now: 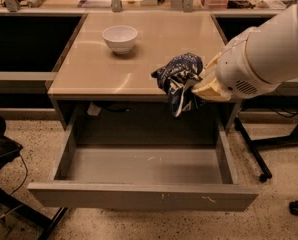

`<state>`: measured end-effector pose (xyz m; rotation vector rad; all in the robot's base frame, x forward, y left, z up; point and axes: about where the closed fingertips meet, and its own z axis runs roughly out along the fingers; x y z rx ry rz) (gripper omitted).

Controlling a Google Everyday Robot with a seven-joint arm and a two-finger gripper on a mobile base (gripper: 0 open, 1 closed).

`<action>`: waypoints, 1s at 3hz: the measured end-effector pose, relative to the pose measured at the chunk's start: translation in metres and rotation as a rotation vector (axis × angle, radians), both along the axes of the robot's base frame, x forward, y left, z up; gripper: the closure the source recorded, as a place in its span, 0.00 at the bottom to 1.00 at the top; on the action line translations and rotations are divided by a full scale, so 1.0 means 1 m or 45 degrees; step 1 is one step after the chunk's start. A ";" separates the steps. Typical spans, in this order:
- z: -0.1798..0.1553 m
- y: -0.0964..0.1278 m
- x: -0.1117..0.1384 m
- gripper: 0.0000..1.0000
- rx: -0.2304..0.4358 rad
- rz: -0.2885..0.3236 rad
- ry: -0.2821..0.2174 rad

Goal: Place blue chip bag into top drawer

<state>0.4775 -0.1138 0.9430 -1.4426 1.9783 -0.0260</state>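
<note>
Nearest the camera, the top drawer (139, 196) stands pulled wide open above a speckled floor (281, 189), showing its scuffed grey bottom. Just beyond, at the table's front edge and seemingly over the drawer's rear right part, the gripper (203, 86) hangs with its cream fingers pinched shut on the right side of the blue chip bag (176, 74), which dangles clear of the tabletop. The step in hand looks like the carry from table to drawer. The next move probably calls for bringing the bag forward and down until it sits within the drawer walls, then letting go. Farther back, the tan table (89, 69) bears a white bowl (120, 36), and a cluttered counter (64, 0) runs behind.
</note>
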 end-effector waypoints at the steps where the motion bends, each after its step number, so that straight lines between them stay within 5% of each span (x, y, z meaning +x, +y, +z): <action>1: 0.000 0.008 0.007 1.00 -0.008 0.000 -0.042; 2: -0.048 0.024 0.009 1.00 0.035 0.021 -0.043; 3: -0.144 0.036 0.009 1.00 0.097 0.031 0.028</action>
